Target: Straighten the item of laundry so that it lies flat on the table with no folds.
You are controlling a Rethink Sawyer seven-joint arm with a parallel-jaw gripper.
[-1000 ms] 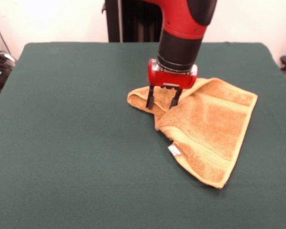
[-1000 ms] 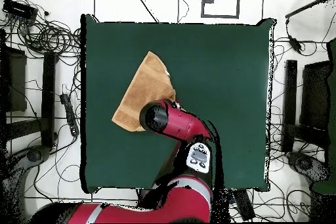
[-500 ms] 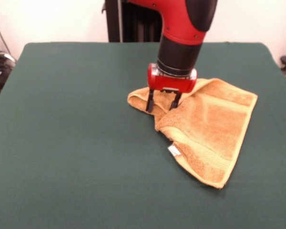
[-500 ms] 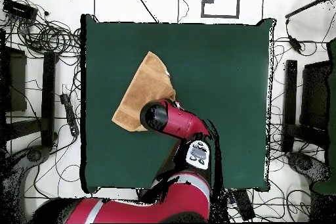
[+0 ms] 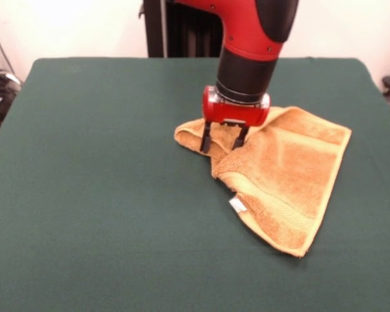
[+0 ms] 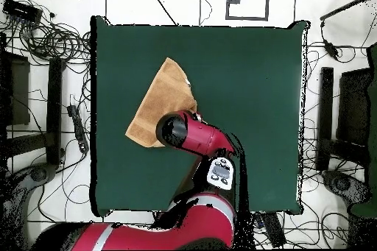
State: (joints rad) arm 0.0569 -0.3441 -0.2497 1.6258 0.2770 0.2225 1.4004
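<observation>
Green table (image 5: 104, 195) (cables round it) bears folded towel (image 5: 292, 175).

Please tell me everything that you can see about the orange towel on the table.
The towel is orange-yellow terry cloth with woven border bands and a small white tag at one edge. It is folded over itself into a rough triangle, not flat, and bunched at its far left corner. It lies on the green table. The open gripper stands upright with its fingertips down at that bunched corner.
</observation>
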